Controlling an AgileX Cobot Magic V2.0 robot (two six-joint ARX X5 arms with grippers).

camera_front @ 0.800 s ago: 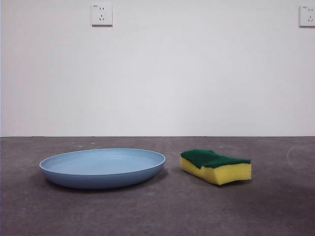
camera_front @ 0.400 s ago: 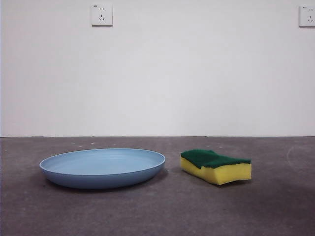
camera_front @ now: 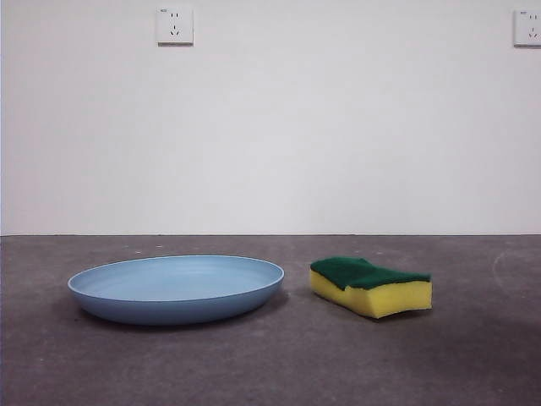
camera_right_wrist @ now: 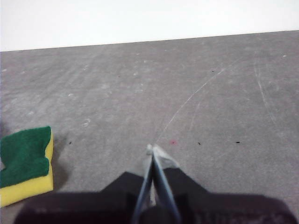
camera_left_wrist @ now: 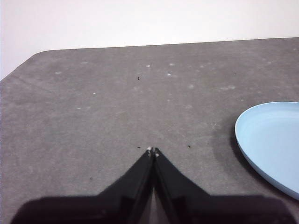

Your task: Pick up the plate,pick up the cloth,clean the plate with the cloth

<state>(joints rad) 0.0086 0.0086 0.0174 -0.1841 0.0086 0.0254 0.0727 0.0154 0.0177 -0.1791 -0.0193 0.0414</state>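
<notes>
**Plate and sponge untouched, both arms waiting**

Plate first: the wide, shallow, round light-blue plate (camera_front: 176, 289) lies flat on the grey table (camera_front: 270, 364) at lower left of the front view, in the same spot as a second ago. Just beside it, toward lower centre-right and not touching, the thick yellow foam sponge with a dark green scouring top (camera_front: 370, 286) has not shifted either. Nothing has changed across the frames, so I judge the task not yet begun: neither pickup is under way.

No arm shows in the front view. The left gripper (camera_left_wrist: 153, 150) has its jaws pressed together over bare table, the plate's rim near at one side of its view. The right gripper (camera_right_wrist: 153, 148) is likewise closed on nothing, the sponge off to its side.

Two white wall sockets, upper left (camera_front: 175, 25) and upper right (camera_front: 528, 27), carry tiny marks too small to read. No other writing shows.
</notes>
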